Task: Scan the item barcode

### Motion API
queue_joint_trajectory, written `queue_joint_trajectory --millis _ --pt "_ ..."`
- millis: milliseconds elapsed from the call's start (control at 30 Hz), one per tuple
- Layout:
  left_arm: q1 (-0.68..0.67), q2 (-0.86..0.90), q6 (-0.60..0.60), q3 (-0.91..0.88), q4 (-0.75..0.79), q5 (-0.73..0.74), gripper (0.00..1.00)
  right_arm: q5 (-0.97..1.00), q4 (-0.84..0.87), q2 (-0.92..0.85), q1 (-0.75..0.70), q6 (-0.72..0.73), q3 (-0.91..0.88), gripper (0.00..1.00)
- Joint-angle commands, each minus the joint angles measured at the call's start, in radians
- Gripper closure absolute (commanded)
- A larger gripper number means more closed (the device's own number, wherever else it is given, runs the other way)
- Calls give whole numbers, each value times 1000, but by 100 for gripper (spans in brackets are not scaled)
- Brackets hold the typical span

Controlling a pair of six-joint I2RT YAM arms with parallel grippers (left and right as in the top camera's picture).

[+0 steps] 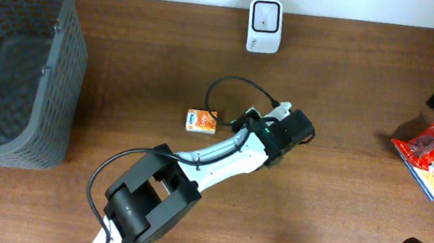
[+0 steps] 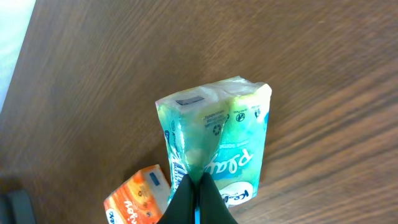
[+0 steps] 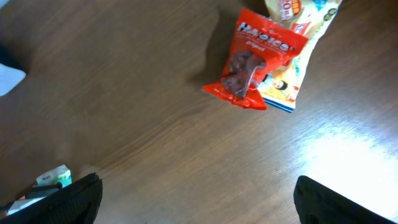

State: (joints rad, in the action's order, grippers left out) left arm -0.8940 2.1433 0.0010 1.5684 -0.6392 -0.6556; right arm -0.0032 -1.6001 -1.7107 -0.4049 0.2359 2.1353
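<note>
Tabletop, seen from above. The left gripper (image 2: 198, 190), jaws pinched together, holds the green-and-white plastic-wrapped tissue pack (image 2: 217, 134) by a fold of its wrapper, near the middle of the brown wooden table (image 1: 340, 205). A small orange cardboard box (image 1: 200, 121) lies just beside the pack. The white rounded scanner unit (image 1: 263, 25) stands at the far edge, well apart, with bare wood and a loop of black cable (image 1: 235, 79) between. A grey plastic mesh basket (image 1: 15, 61) occupies the left end. The right gripper (image 3: 199, 202), fingers spread wide and holding nothing, hovers near a red snack bag (image 3: 252, 59) lying on a yellow-and-blue packet (image 3: 289, 84).
</note>
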Motion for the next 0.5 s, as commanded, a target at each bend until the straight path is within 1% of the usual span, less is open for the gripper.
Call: queue_joint_trajectory --millis 0,167,233,300,367,467 --pt "-18 9 15 14 3 -21 93 50 1 -5 5 0 -5 2" --pt "-53 9 15 14 3 -18 87 50 1 -5 5 0 -5 2" --pt "-67 9 15 14 2 -10 87 50 0 -5 5 0 -5 1" --pt "-77 9 14 14 2 35 87 50 0 -5 5 0 -5 2" --pt "-81 9 11 15 1 122 89 50 -1 -5 5 0 -5 2" --pt "-80 8 -21 26 -13 159 92 50 -3 -5 5 0 -5 2"
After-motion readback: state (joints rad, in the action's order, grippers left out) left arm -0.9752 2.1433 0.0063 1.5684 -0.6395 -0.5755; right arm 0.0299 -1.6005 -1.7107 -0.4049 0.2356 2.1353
